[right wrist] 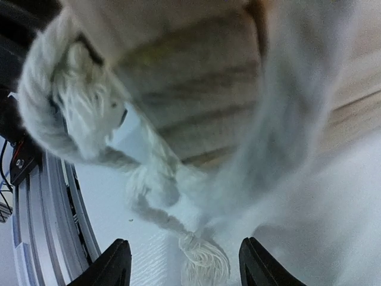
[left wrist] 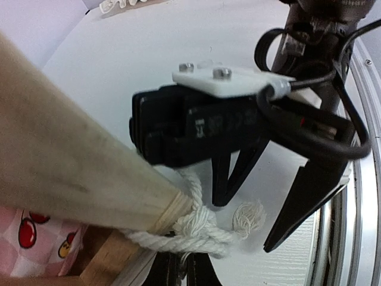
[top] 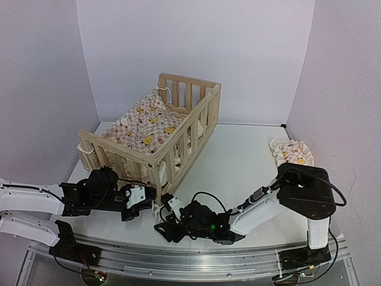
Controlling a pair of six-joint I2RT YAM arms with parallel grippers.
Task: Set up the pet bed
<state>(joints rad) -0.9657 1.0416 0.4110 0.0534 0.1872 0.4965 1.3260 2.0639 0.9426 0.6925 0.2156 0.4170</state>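
The pet bed (top: 189, 134) lies diagonally, long axis near-left to far-right.

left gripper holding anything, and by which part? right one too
The left gripper looks shut on the white rope, just below its knot at the pet bed's near corner post. The right gripper is open and holds nothing.
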